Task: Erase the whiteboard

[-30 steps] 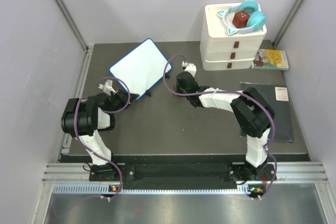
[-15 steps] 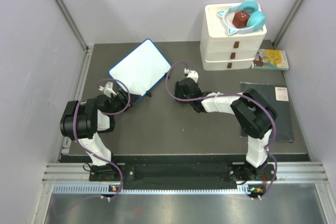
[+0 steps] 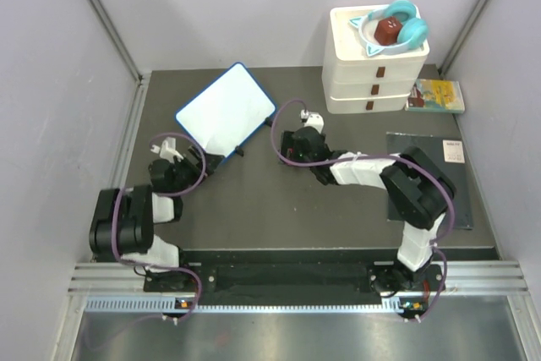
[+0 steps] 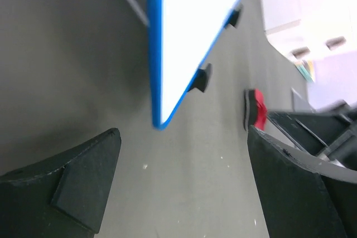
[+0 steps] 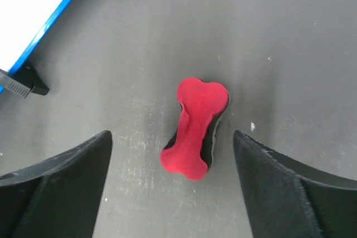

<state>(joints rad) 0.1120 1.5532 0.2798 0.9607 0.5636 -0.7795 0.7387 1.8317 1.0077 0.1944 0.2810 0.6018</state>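
Red foam cut in a bone shape is shown by the right wrist view: an eraser (image 5: 195,129) lying on the dark grey table (image 5: 290,37), framed between the widely parted fingers of the right gripper (image 5: 171,137). Neither finger is seen to touch it, and nothing is held. The left gripper (image 4: 183,137) is likewise spread wide and empty. The near corner of the whiteboard (image 4: 189,32) is seen just ahead of its fingertips, clear of both.

The whiteboard is placed at the rear left of the table, turned on a diagonal, its face plain white inside the thin blue frame. The top view gives this layout, but the eraser cannot be made out there, being hidden near the right gripper. It is shown only by the two wrist cameras. In the left wrist view, small black feet (image 4: 201,77) are seen under the board's edge, with the eraser beyond them.

Best from above is the rest shown. A stack of white drawers (image 3: 376,73) is set at the rear right, with teal cat-ear headphones (image 3: 397,27) on top. A booklet (image 3: 435,96) is placed beside the stack, and a flat black pad (image 3: 431,179) is laid at the right.
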